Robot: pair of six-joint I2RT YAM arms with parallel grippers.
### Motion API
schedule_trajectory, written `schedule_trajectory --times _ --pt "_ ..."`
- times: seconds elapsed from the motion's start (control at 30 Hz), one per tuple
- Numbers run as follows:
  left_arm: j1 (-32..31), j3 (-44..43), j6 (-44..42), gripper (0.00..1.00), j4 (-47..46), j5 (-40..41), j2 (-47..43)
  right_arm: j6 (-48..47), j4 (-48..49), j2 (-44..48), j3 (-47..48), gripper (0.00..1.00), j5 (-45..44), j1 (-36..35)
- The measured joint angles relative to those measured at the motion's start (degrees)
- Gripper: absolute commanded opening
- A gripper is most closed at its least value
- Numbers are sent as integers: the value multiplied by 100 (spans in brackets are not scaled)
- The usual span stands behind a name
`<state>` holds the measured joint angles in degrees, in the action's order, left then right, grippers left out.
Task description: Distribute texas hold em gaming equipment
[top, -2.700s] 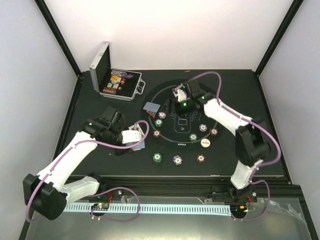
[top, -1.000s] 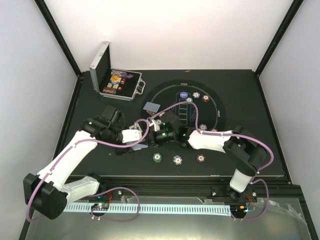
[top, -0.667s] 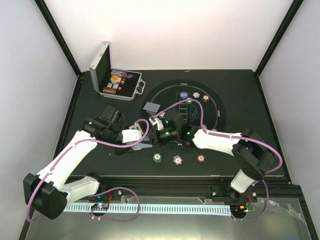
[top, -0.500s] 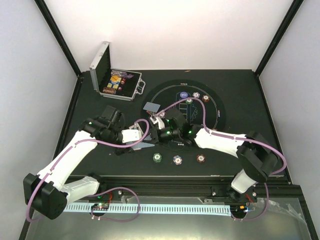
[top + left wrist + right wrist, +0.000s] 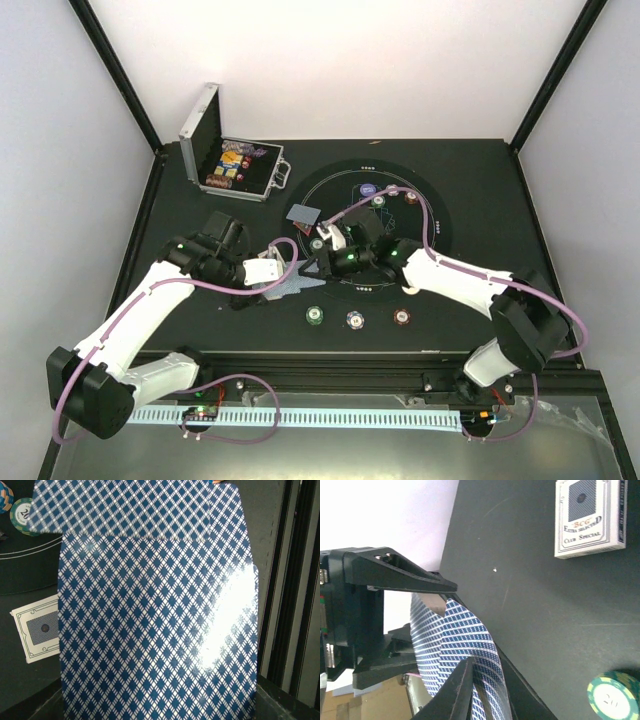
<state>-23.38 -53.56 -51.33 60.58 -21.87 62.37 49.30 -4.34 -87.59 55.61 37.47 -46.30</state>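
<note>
Left tool clamps cards, long axis pointing right toward frame centre. Right tool, narrow, pinches their right edge; a draw would go rightward, I judge.

Silver case — lid raised — sits open at far-left of black table.

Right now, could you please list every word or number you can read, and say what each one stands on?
"BCG": card box, right wrist view.
"EXTRA SELECTED": same box.
"CLUB SPECIAL": same box.
"20": green chip, in both wrist views.
Too small to read in the top view: other chips, contents of the metal case.
</note>
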Motion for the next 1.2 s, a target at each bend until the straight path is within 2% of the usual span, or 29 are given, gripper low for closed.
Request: schedule_trajectory --times 0.3,0.57,0.67,0.73,0.87,1.2 --pt "2 0 -2 2 0 0 0 -306 -527 122 2 13 74 367" --pt "7 0 -4 2 -9 -2 0 -686 -1005 313 302 13 264 1259" --pt "7 0 -7 2 -11 -2 0 -896 -1176 192 625 7 358 1733" --pt "7 0 -7 2 -13 -2 0 -1010 -1213 -81 940 1 433 2083" --pt "24 0 -13 2 -11 4 0 -1163 -1244 -1012 1657 1 555 2664" --pt "57 -72 -57 2 31 48 0 -1325 -1781 -3536 3910 1 638 3429"
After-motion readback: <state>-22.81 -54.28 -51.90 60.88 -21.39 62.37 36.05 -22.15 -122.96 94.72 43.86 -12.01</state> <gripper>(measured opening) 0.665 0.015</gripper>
